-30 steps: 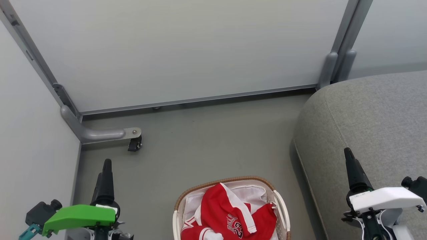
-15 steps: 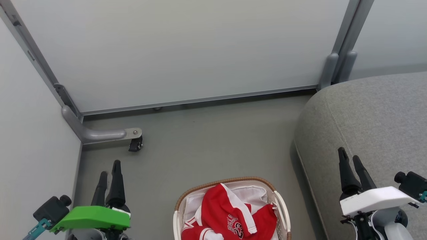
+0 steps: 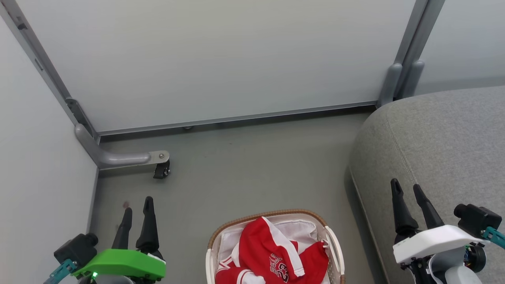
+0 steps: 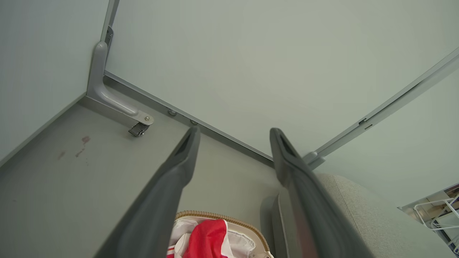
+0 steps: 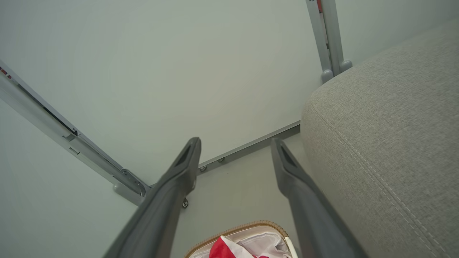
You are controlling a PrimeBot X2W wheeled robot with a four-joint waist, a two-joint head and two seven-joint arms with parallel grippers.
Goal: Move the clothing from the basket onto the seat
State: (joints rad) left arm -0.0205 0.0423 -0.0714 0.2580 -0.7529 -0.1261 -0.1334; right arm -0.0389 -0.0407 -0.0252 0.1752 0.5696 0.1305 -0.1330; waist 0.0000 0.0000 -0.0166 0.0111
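Observation:
Red clothing (image 3: 276, 254) with white trim lies bunched in the white basket (image 3: 335, 246), which has a brown woven rim and stands on the floor at the bottom middle. The clothing (image 4: 208, 238) and the basket rim (image 4: 218, 216) also show low in the left wrist view, and the basket (image 5: 247, 226) in the right wrist view. The grey seat (image 3: 438, 138) fills the right side. My left gripper (image 3: 138, 205) hangs open left of the basket, empty. My right gripper (image 3: 406, 187) is open over the seat's edge, empty.
Pale partition walls (image 3: 221, 59) close the back and left. A grey bracket with a small black caster (image 3: 161, 170) juts onto the floor at the left. Bare grey floor (image 3: 244, 169) lies between the walls, basket and seat.
Both grippers have turned so their two fingers now show apart. The left one moved right and lower in view, the right one moved left. The clothing and basket stayed put.

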